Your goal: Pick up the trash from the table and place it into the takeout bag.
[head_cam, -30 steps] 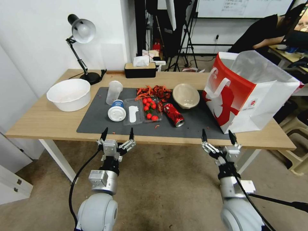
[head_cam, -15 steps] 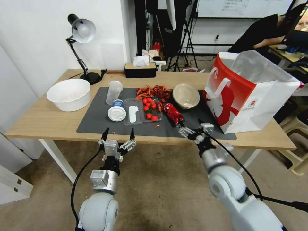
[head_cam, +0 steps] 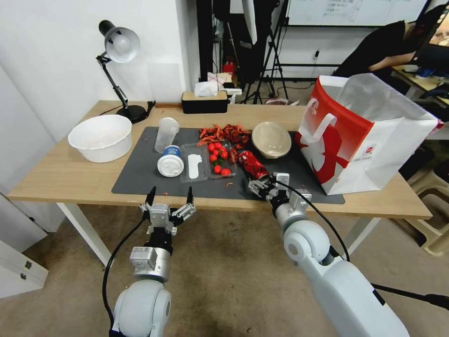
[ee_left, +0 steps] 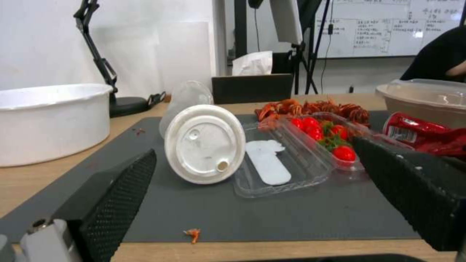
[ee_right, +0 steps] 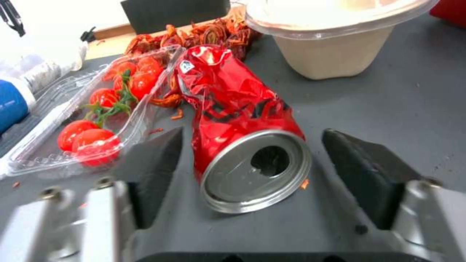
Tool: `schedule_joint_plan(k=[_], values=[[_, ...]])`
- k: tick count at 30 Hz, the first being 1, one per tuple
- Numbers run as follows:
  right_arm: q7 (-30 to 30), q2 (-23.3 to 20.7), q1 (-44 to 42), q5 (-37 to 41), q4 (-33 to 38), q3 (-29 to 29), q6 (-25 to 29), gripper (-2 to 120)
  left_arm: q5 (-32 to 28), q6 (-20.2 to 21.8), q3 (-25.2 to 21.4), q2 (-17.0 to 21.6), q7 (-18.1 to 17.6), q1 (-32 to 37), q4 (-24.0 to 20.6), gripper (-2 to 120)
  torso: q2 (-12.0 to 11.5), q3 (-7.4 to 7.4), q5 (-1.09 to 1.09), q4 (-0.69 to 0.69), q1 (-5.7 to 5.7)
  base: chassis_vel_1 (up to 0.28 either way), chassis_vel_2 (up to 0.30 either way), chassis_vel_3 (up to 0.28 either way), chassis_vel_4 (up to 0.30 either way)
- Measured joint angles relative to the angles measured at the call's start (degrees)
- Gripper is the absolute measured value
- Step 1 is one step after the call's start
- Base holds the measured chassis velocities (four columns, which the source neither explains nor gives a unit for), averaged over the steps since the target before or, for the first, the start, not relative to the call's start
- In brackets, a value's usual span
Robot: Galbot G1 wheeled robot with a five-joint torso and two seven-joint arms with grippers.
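- While the left hand [head_cam: 168, 197] is hanging idle just off the near edge of the surface [head_cam: 61, 175], its fingers are standing wide apart with nothing between them.
- Lying on the dark mat [head_cam: 140, 180] in front of it are the white lidded paper cup [head_cam: 170, 162] on its side and the clear plastic cup [head_cam: 166, 133], with a clear tray of tomatoes [head_cam: 219, 159] just beside them.
- Resting on its side near the middle of the mat is the crushed red can [ee_right: 238, 120], its open top facing the right hand [ee_right: 255, 171].
- That right hand is reaching low over the mat with its fingers spread wide, one on each side of the can's top end and not yet touching it.
- Judging by this, the first pick is not yet in hand; the next move is calling for a close across the can's top end.
- Sitting behind the can is the beige bowl [head_cam: 271, 139].
- Standing upright at the far right is the takeout bag [head_cam: 365, 135], its mouth gaping open.
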Motion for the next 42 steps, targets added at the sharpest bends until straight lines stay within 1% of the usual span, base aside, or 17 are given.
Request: schedule_joint_plan(k=[2,4,7,12,15,17,19,21,22,24,25,29,32,33,35,40,42], values=[[-0.1,0.0,-0.1,0.1,0.0,0.0,0.0,66,0.0,0.0,0.1,0.0,0.0,0.0,0.0,100,0.0,0.0,0.0,0.0,0.0,0.0,0.0,0.0,0.0],[-0.1,0.1,-0.3,0.1,0.1,0.0,0.2,54,0.1,-0.1,0.1,0.0,0.0,0.0,0.0,100,0.0,0.0,0.0,0.0,0.0,0.0,0.0,0.0,0.0],[-0.3,0.1,-0.7,0.2,0.7,0.2,0.5,51,0.2,-0.1,0.2,0.0,0.0,0.0,0.0,100,0.0,0.0,0.0,0.0,0.0,0.0,0.0,0.0,0.0],[-1.0,0.2,-1.8,0.2,3.0,1.0,1.5,51,0.4,-0.2,0.1,0.0,0.0,0.2,0.0,100,0.0,0.0,0.0,0.01,0.0,0.0,0.0,0.0,0.0],[-4.4,-0.1,-3.0,0.2,5.7,2.6,4.1,51,0.4,-0.3,0.1,0.0,-0.1,0.2,0.0,100,0.0,0.0,0.01,0.01,0.0,0.0,0.0,0.0,0.0],[-8.4,-0.6,-3.9,0.4,8.6,5.0,7.1,51,0.4,-0.4,0.1,0.0,-0.1,0.3,0.0,100,0.0,0.0,0.01,0.0,0.0,0.0,0.0,0.0,0.0],[-9.2,-0.7,-4.0,0.5,9.2,5.8,7.8,51,0.4,-0.4,0.1,0.0,-0.1,0.3,0.0,100,0.0,0.0,0.0,0.0,0.0,0.0,0.0,0.0,0.0],[-11.3,-2.1,-2.5,1.2,13.2,11.1,10.5,51,0.6,-0.5,0.2,0.0,-0.1,0.3,0.0,100,0.0,-0.01,0.01,0.0,0.0,0.0,0.0,0.0,0.0],[-11.3,-2.1,-2.5,1.2,13.2,11.1,10.5,51,0.6,-0.5,0.2,0.0,-0.1,0.3,0.0,100,0.0,-0.01,0.01,0.0,0.0,0.0,0.0,0.0,0.0],[-9.4,-3.4,0.2,2.2,14.5,16.2,10.5,51,0.9,-0.6,0.5,0.0,-0.2,0.3,0.1,100,0.0,-0.01,0.0,0.01,0.0,0.0,0.0,0.0,0.0],[-9.4,-3.4,0.2,2.2,14.5,16.2,10.5,51,0.9,-0.6,0.5,0.0,-0.2,0.3,0.1,100,0.0,-0.01,0.0,0.01,0.0,0.0,0.0,0.0,0.0],[-3.6,-5.0,4.3,4.0,14.5,22.2,7.7,51,1.3,-0.7,0.8,0.0,-0.1,0.3,0.2,100,0.0,-0.01,0.01,0.0,0.0,0.0,0.0,0.0,0.0],[4.7,-6.4,8.3,5.1,12.6,25.7,2.5,51,1.4,-0.9,0.9,0.0,-0.1,0.5,0.2,100,0.0,0.0,0.01,0.0,0.0,0.0,0.0,0.0,0.0],[4.7,-6.4,8.3,5.1,12.6,25.7,2.5,51,1.4,-0.9,0.9,0.0,-0.1,0.5,0.2,100,0.0,0.0,0.01,0.0,0.0,0.0,0.0,0.0,0.0],[8.7,-6.9,9.7,6.3,11.6,26.9,-1.2,51,1.5,-0.9,0.9,0.0,-0.1,0.5,0.2,100,0.0,0.0,0.02,0.01,0.0,0.0,0.0,0.0,0.0],[11.1,-6.9,10.1,6.6,10.9,27.5,-4.7,52,1.6,-1.0,1.0,0.0,0.0,0.5,0.2,100,0.0,0.0,0.01,0.0,0.0,0.0,0.0,0.0,0.0],[11.4,-6.5,10.1,6.3,10.6,27.5,-5.7,62,1.7,-1.0,1.0,0.0,0.0,0.5,0.2,100,0.0,0.0,0.01,0.0,0.0,0.0,0.0,0.0,0.0]])
